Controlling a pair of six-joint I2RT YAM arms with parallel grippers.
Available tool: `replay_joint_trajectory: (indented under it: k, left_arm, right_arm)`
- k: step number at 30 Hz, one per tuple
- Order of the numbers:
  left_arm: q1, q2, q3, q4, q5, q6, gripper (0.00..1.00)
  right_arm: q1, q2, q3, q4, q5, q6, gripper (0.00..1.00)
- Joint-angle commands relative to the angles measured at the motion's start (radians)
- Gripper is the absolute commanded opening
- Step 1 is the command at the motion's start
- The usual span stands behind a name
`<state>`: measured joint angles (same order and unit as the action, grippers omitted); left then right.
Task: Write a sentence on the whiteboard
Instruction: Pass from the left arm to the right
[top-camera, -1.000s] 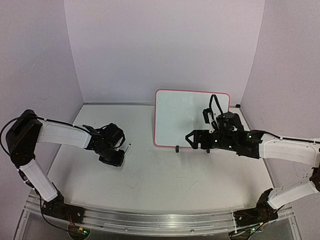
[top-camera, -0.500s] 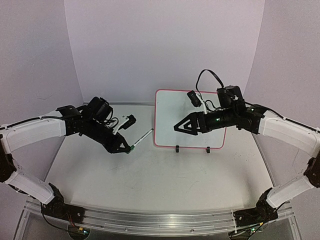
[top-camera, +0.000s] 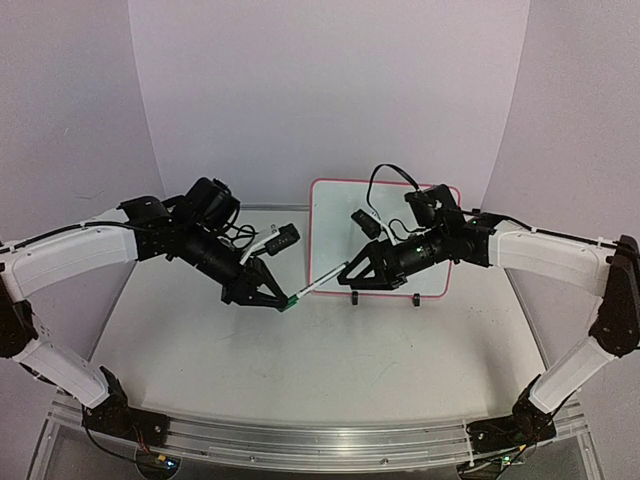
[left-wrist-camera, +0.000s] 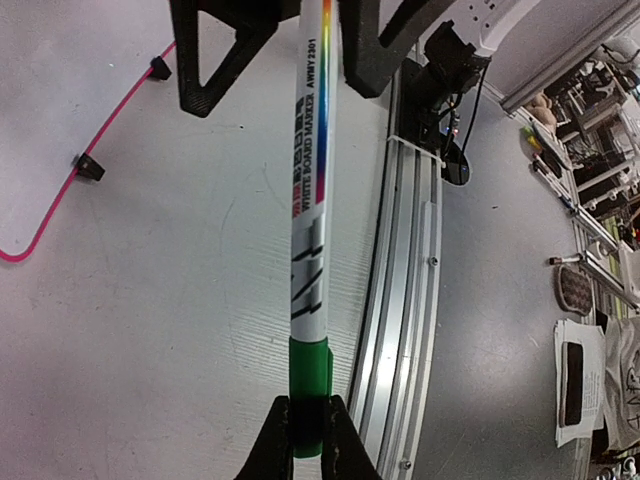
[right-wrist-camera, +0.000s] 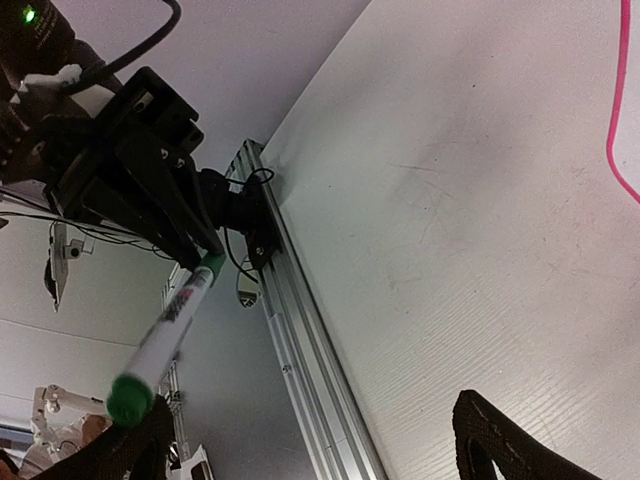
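One marker (top-camera: 318, 286), green end clamped in left gripper (top-camera: 283, 299), right gripper (top-camera: 345, 277) spread apart, pink-rimmed whiteboard (top-camera: 335, 215) upright.

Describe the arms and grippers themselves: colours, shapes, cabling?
White link shells and black joint housings on the left arm and right arm. Black left gripper and right gripper, each with open-framed triangular fingers. Black cables loop at both wrists. A green light glows on the left wrist. No sleeves.

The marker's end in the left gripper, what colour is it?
Green, on the white marker; the left wrist view shows it best.
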<state>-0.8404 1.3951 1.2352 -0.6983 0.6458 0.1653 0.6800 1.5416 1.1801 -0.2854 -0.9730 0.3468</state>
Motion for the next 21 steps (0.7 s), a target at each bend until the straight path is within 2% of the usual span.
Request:
replay_joint_trajectory:
  k: [1,7,15,21]
  left_arm:
    - [-0.050,0.061,0.059,0.010,0.055,0.061,0.00]
    - [-0.057,0.106,0.064,0.026,0.079,0.076,0.00]
    - [-0.058,0.116,0.049,0.037,0.073,0.071,0.00]
    - [-0.057,0.125,0.036,0.058,0.063,0.053,0.00]
  right_arm:
    - [0.003,0.014,0.032,0.045,-0.100,0.021,0.94]
    - [0.014,0.043,0.032,0.055,-0.159,0.029,0.94]
    - [0.047,0.082,0.042,0.054,-0.173,0.026,0.82]
    - [0.070,0.107,0.062,0.054,-0.178,0.025,0.78]
